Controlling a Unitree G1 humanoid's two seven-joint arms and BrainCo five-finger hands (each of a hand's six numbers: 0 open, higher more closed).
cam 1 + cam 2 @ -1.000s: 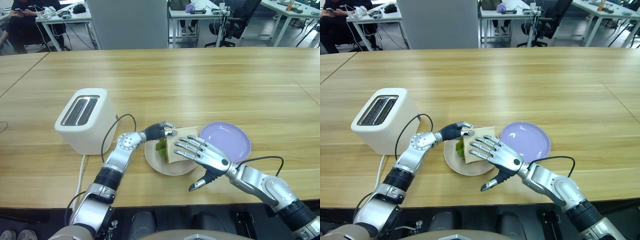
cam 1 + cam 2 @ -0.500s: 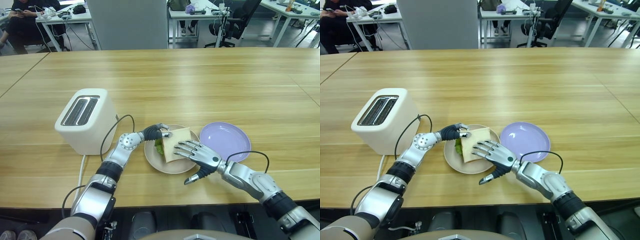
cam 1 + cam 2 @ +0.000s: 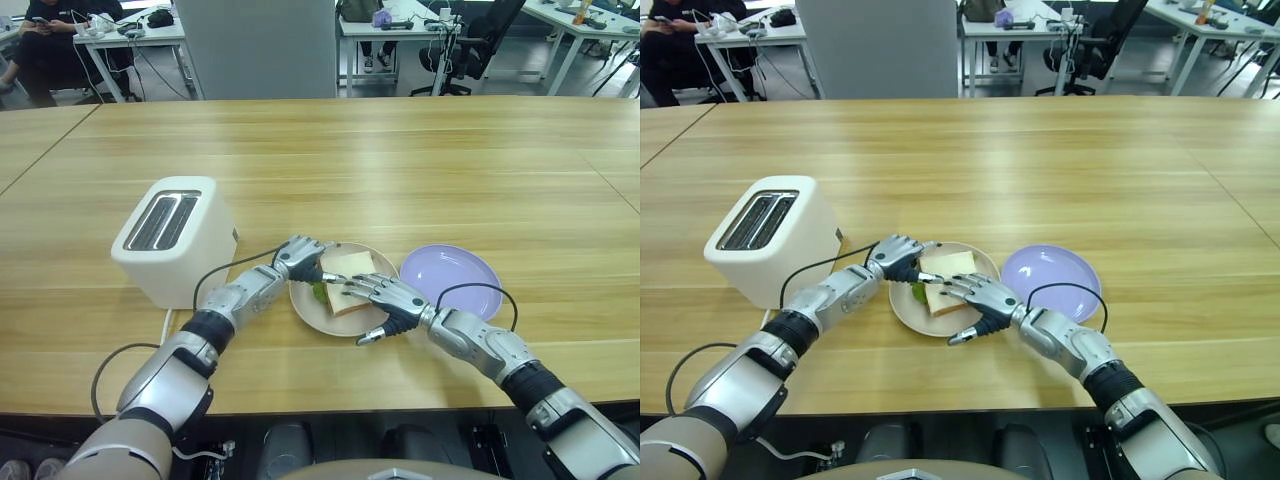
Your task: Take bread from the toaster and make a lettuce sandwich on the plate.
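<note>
The sandwich sits on the round beige plate (image 3: 308,316) near the front edge of the long wooden table (image 3: 400,170): two pale slices of bread lie stacked one on top of the other, with a green lettuce leaf (image 3: 318,292) poking out at their left side. The step in hand looks like settling and aligning the slices over the lettuce. The right hand (image 3: 388,298) lies spread and mostly open over the near right part of the top slice, fingertips (image 3: 352,291) resting on the bread and gripping nothing. The left hand (image 3: 300,258) is against the sandwich's left edge, just above the lettuce; I cannot tell whether it has hold of the bread or merely steadies it. To do this well, the right hand should press lightly and slide the slice, not push down hard, since soft bread dents and the plate could skid on the smooth wood. The left hand is well placed to brace against that push and keep the leaf tucked in. The square white toaster (image 3: 175,240) stands well to the left, out of the way. A round lilac plate (image 3: 450,280) sits just beside the beige one on the right, close to the right forearm, and could be nudged if that arm swings outward.
</note>
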